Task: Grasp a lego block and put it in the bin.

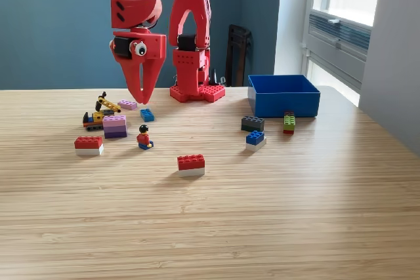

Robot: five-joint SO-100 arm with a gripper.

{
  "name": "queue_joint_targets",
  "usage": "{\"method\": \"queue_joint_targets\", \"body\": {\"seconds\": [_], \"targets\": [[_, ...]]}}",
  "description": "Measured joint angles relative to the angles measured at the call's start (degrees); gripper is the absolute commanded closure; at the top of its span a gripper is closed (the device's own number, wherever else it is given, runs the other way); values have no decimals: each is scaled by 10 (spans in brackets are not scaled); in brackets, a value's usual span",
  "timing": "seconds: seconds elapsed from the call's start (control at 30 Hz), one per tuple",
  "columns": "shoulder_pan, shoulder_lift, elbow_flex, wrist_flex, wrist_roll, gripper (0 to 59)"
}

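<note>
My red gripper hangs pointing down above the table's back left in the exterior view, its jaws closed together with nothing between them. Just below and beside its tip lie a small pink brick and a small blue brick. A red-and-white block sits near the middle, another red-and-white block at the left. The blue bin stands at the back right, well apart from the gripper. A dark grey brick, a blue-and-white brick and a green-and-red brick lie in front of it.
A purple stacked block, a small yellow-and-black lego vehicle and a lego minifigure stand at the left. The arm's red base sits at the table's back. A window and wall are at the right.
</note>
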Motion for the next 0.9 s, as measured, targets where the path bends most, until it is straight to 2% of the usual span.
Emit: {"method": "queue_joint_targets", "body": {"seconds": [0.27,0.7,0.9], "targets": [[4,1,72,-11,2,585],[35,1,101,-11,37,583],[50,1,110,-13,37,527]]}}
